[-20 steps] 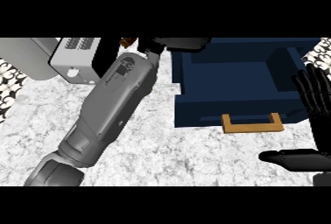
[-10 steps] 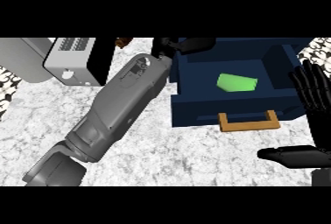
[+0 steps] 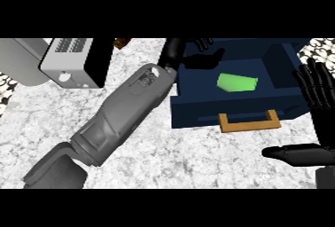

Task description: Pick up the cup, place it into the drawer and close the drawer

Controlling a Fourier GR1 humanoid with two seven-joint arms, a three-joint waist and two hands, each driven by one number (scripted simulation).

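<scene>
- The green cup (image 3: 237, 82) lies inside the open navy drawer (image 3: 196, 111), near the middle of its floor, touching no wall; the placing step looks done.
- What is left is the closing: the drawer stands pulled out, its wooden handle (image 3: 249, 122) at the near side.
- The left robot hand (image 3: 189, 53) hangs over the drawer's far-left corner, fingers relaxed and spread, holding nothing, apart from the cup.
- The right robot hand (image 3: 319, 93) rests at the right edge, fingers straight and up, empty, just beside the drawer's right wall.
- The left forearm (image 3: 124, 117) crosses the bench (image 3: 196, 155) diagonally, close along the drawer's left wall.
- A grey toaster (image 3: 73, 62) stands far left, well apart from the drawer.
- Bare bench lies near the handle, so there seems room to push from the front.
</scene>
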